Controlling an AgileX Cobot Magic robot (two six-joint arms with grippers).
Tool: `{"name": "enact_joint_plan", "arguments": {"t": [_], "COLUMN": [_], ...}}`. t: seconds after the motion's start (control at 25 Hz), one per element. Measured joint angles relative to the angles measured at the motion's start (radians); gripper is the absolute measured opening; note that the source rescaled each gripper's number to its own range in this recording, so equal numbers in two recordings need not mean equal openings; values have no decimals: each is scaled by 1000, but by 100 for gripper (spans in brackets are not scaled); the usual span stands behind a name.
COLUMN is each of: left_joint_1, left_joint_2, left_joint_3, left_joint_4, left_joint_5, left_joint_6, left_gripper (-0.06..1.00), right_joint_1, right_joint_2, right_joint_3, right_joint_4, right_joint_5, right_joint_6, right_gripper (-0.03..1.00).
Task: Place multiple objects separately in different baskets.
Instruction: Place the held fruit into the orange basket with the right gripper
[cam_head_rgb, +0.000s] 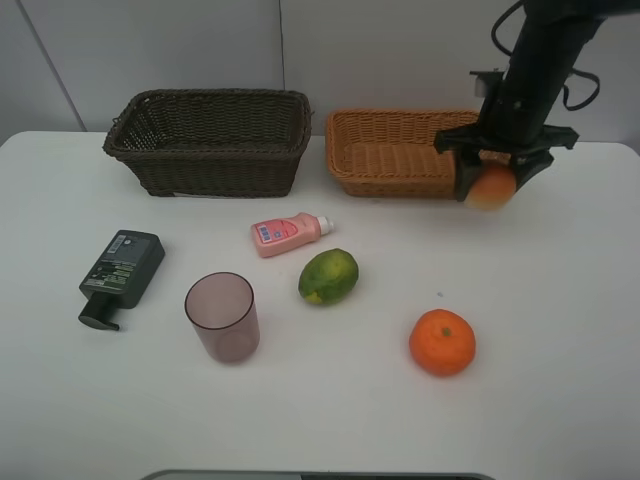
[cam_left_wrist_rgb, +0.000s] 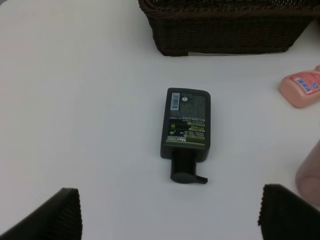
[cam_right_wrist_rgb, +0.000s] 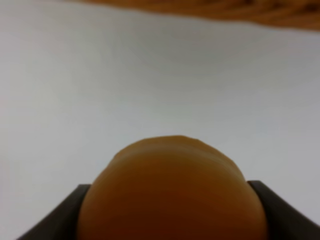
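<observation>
- Right claw (cam_head_rgb: 489, 186) was clamped tight on the peach (cam_head_rgb: 492, 192), at the tan basket's (cam_head_rgb: 385, 182) four o'clock corner, seemingly clear of the table (cam_head_rgb: 560, 300).
- Left claw (cam_left_wrist_rgb: 170, 217) stood wide and empty, the pump bottle (cam_left_wrist_rgb: 186, 125) lying before it.
- Dark basket (cam_head_rgb: 210, 170) sat at the tan one's nine o'clock.
- Cup (cam_head_rgb: 222, 316), pink bottle (cam_head_rgb: 288, 233), green fruit (cam_head_rgb: 328, 276) and orange (cam_head_rgb: 442, 342) sat on the table.

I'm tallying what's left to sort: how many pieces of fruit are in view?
3. A peach is held in the right gripper by the tan basket; a green-yellow fruit lies mid-table; an orange sits front right. Inside the dark basket, part is hidden.
</observation>
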Motion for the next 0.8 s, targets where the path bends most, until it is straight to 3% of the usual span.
{"name": "enact_joint_plan", "arguments": {"t": [0.48, 0.64, 0.8], "left_joint_1": [0, 0, 0], "left_joint_2": [0, 0, 0], "left_joint_3": [0, 0, 0], "left_joint_4": [0, 0, 0], "left_joint_5": [0, 0, 0], "left_joint_6": [0, 0, 0], "left_gripper": [92, 92, 92], "right_joint_1": [0, 0, 0], "right_joint_2": [261, 340, 397], "right_joint_3": [-522, -552, -552], "right_joint_4": [2, 4, -3], "right_joint_5": [11, 1, -92], "right_joint_6": [-3, -3, -3], "right_gripper": [2, 2, 2]}}
